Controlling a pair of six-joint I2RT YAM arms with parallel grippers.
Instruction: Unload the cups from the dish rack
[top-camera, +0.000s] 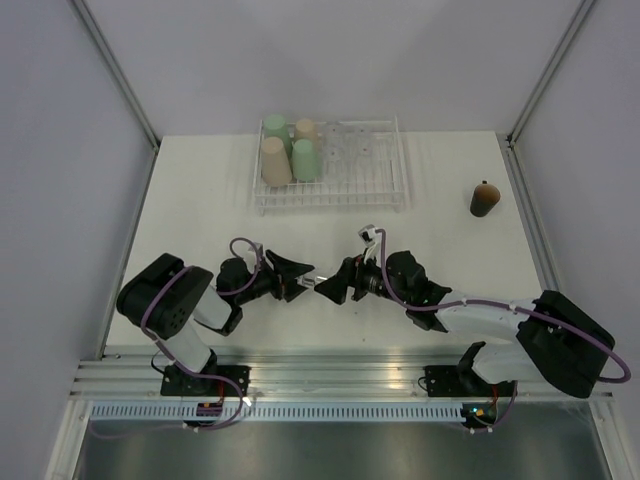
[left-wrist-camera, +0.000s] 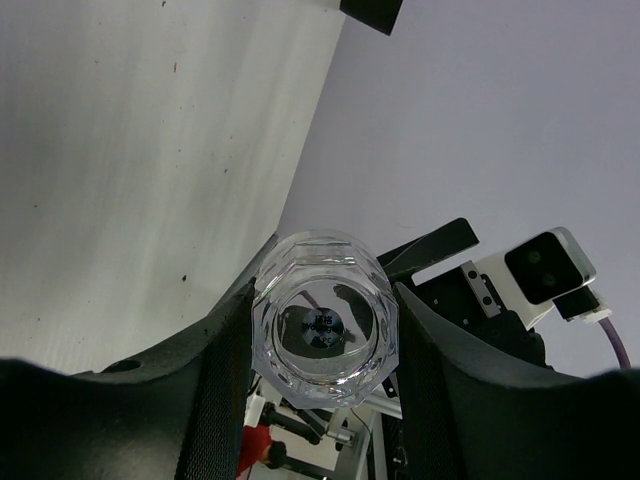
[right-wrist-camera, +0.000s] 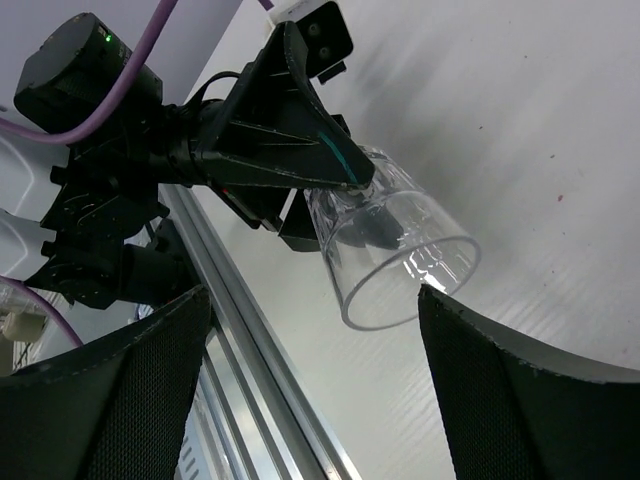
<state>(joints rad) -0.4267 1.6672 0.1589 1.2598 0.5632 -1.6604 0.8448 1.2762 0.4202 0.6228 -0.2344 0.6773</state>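
Fingers (left-wrist-camera: 215, 395) of the left gripper (left-wrist-camera: 325, 320) pinch a clear cup (left-wrist-camera: 322, 332) at its base end, one finger on each side of the wall. The cup is off the table (top-camera: 200, 200), in the air near the front edge and between the two grippers. It lies on its side, with its long axis running along the line from one gripper to the other. Its closed base faces back toward the left wrist, and its open mouth points toward the right gripper (right-wrist-camera: 318, 300).

That gripper is spread wide. Its two fingers (right-wrist-camera: 150, 400) stand on either side of the cup's mouth, and the rim sits just beside one of them. Whether the rim touches that finger cannot be told.

Farther back, at the back edge of the table, stands the dish rack (top-camera: 385, 185), its long side running left to right. Four tumblers stand bunched in its left end: a green tumbler (top-camera: 277, 128) and a beige tumbler (top-camera: 305, 130) behind, another beige one (top-camera: 275, 160) and another green one (top-camera: 305, 160) in front. Just right of them in the rack sit more clear cups (top-camera: 350, 150), too faint to count.

Well to the right of the rack, on the bare table near its right edge, stands a brown cup (top-camera: 484, 198).
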